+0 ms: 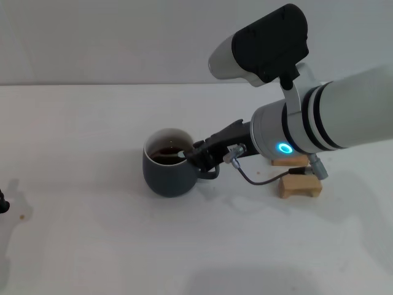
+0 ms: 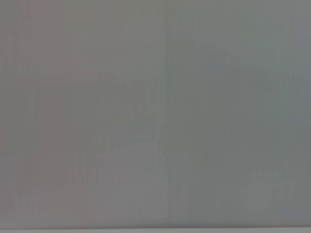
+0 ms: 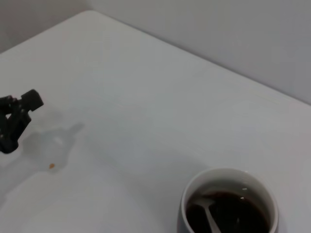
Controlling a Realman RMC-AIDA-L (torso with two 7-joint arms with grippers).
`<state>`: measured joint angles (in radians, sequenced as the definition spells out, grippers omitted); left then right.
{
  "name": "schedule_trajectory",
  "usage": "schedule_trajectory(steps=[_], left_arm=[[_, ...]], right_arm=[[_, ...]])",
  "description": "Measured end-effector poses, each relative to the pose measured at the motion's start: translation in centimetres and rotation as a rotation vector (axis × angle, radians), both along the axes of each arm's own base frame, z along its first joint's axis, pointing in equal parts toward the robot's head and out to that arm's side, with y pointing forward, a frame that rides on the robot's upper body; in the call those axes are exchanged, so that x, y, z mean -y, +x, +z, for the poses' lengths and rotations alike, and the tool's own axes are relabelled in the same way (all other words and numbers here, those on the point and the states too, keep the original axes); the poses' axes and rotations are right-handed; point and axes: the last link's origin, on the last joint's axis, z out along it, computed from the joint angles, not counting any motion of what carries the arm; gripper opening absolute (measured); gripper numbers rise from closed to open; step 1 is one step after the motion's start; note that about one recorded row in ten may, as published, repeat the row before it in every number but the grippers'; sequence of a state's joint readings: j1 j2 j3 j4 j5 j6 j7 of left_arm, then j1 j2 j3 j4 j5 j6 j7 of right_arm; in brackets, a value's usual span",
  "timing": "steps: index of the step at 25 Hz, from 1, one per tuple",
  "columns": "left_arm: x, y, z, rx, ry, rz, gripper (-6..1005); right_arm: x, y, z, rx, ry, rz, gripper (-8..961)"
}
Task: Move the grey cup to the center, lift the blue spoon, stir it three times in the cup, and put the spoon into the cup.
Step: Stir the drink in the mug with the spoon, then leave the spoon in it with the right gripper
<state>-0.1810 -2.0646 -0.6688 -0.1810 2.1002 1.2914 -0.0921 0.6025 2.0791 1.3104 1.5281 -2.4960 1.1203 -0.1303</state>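
Note:
The grey cup (image 1: 167,172) stands near the middle of the white table, holding dark brown liquid. The blue spoon (image 1: 180,155) leans inside it, its metal bowl sunk in the liquid (image 3: 210,217) and its pale handle rising to the cup's right rim. My right gripper (image 1: 195,156) reaches in from the right, just over the cup's handle side, with its black fingers closed on the spoon's handle end. The left gripper (image 1: 3,203) sits at the table's far left edge and shows from afar in the right wrist view (image 3: 17,119). Nothing but a plain grey surface fills the left wrist view.
Two small wooden blocks (image 1: 301,185) lie on the table right of the cup, partly under my right arm. A tiny brown spot (image 1: 23,216) marks the table near the left gripper. The table's back edge (image 1: 92,85) meets a pale wall.

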Motion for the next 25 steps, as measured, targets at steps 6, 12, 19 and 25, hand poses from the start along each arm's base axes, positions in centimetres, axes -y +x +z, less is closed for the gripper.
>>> schedule_trajectory(steps=[6, 12, 19, 25], left_arm=[[0.0, 0.0, 0.0, 0.000, 0.000, -0.001, -2], [0.0, 0.1, 0.0, 0.000, -0.003, -0.002, -2], [0.0, 0.1, -0.2, 0.003, -0.007, -0.004, -2], [0.0, 0.2, -0.2, 0.007, -0.006, -0.005, -2]], right_arm=[[-0.9, 0.2, -0.2, 0.009, 0.017, 0.010, 162], [-1.7, 1.2, 0.2, 0.018, 0.034, -0.014, 162], [-1.6, 1.9, 0.7, 0.023, 0.031, -0.038, 161], [-0.6, 1.1, 0.3, 0.020, -0.007, -0.021, 161]])
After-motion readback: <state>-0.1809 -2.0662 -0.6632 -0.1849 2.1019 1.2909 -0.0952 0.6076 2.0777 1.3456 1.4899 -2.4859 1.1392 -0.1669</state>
